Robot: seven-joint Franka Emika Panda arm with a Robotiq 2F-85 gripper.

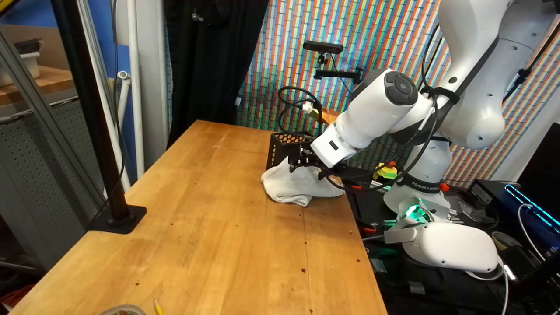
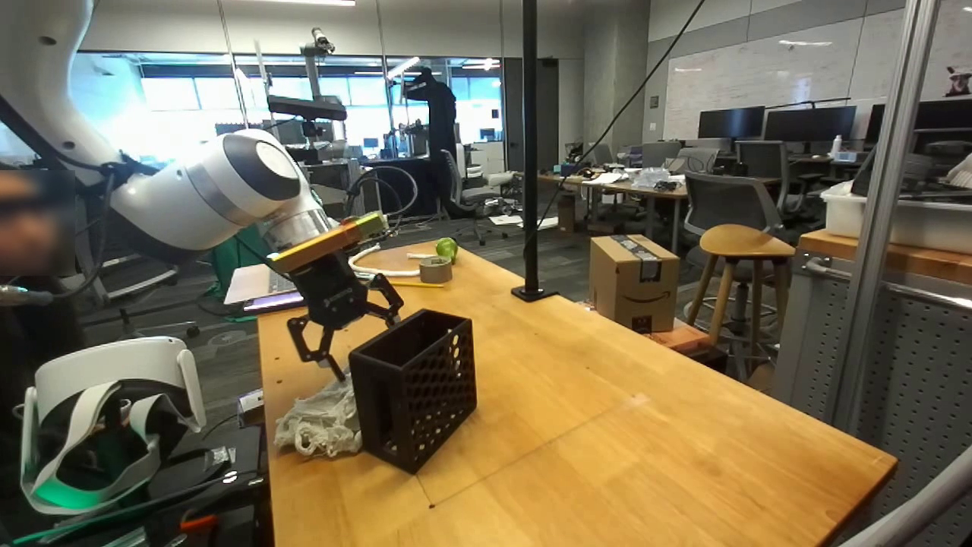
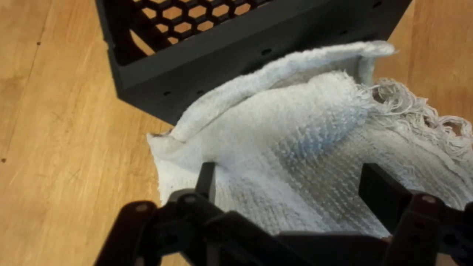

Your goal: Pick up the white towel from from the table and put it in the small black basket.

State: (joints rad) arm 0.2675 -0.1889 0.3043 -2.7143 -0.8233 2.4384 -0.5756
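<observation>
On the wooden table, the white towel lies crumpled by the edge nearest the robot base. In the wrist view the towel has one folded edge leaning against the black basket, and loose threads fringe its right end. The small black basket stands upright with its top open; what I see of its inside holds nothing. My gripper is tilted down over the towel, jaws wide apart, nothing gripped between them. In an exterior view one finger of the gripper reaches behind the basket's rim.
A black post rises from the table's long far edge. At one end of the table lie a grey tape roll, a yellow pencil and a green object. A white headset sits beside the robot base.
</observation>
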